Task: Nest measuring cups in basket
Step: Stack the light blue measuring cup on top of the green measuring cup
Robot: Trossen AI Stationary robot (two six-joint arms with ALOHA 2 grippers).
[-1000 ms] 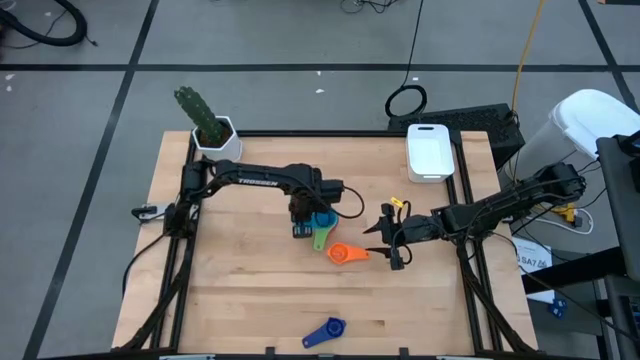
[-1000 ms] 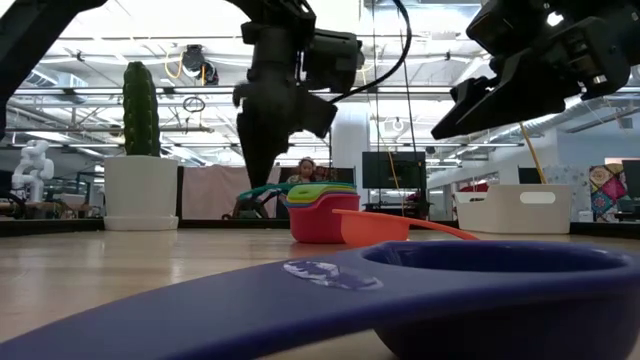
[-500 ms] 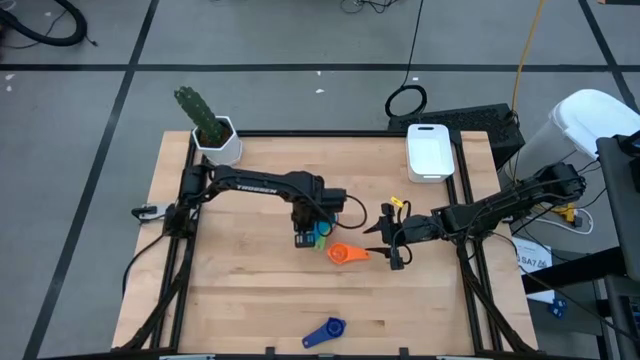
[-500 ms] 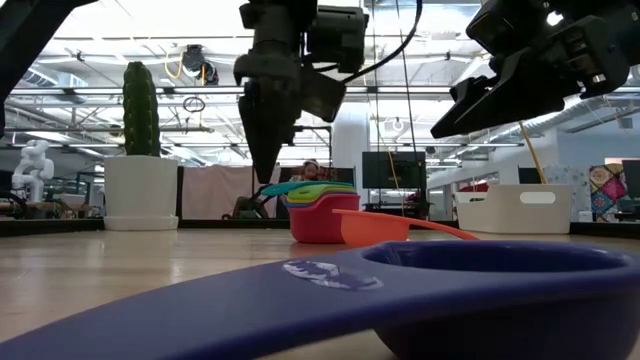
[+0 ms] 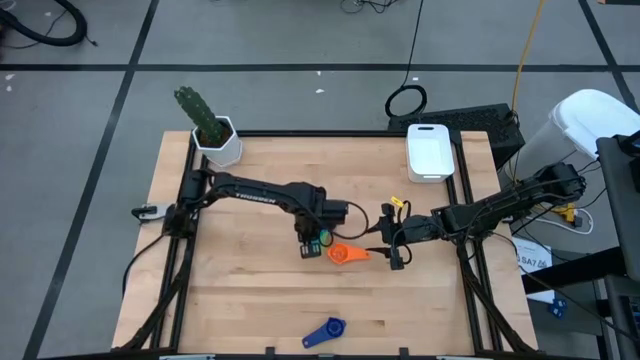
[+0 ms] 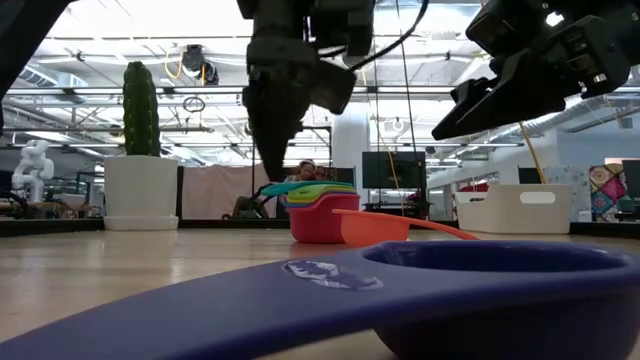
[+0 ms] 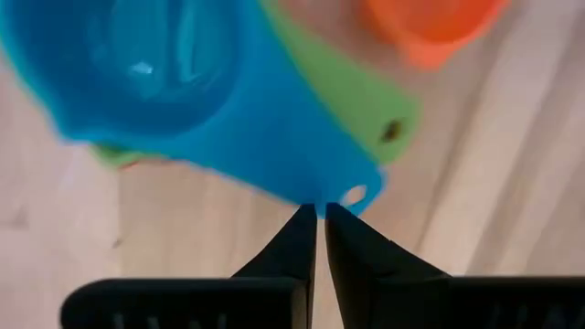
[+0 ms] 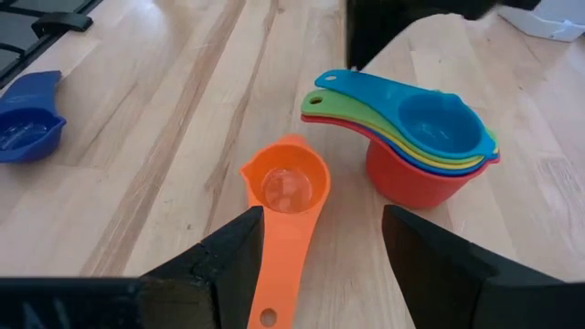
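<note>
Closest to the front edge of the table there's the dark blue cup (image 5: 325, 332) lying on its own, well apart from everything else; in the low view it fills the whole foreground.

Further in, around the middle of the table, the orange cup (image 5: 346, 254) sits bowl-up on the wood with its handle pointing toward the right gripper (image 5: 394, 241). That gripper hovers just beside the orange cup, jaws spread wide with nothing between them; in the right wrist view its two dark fingers (image 8: 225, 260) stand either side of the orange handle without touching it.

Right next to the orange one is the nested stack (image 8: 416, 146): red on the bottom, then yellow and green, light blue on top, handles fanned out to one side. The left gripper (image 5: 311, 238) hangs directly over that stack, pointing down, fingers pinched together with only a sliver of gap and gripping nothing. In the left wrist view its tips sit right at the end of the light blue handle (image 7: 315, 178).

At the far right corner is the white basket (image 5: 430, 151), well apart from all the cups. The cactus pot (image 5: 216, 136) is over in the far left corner.
</note>
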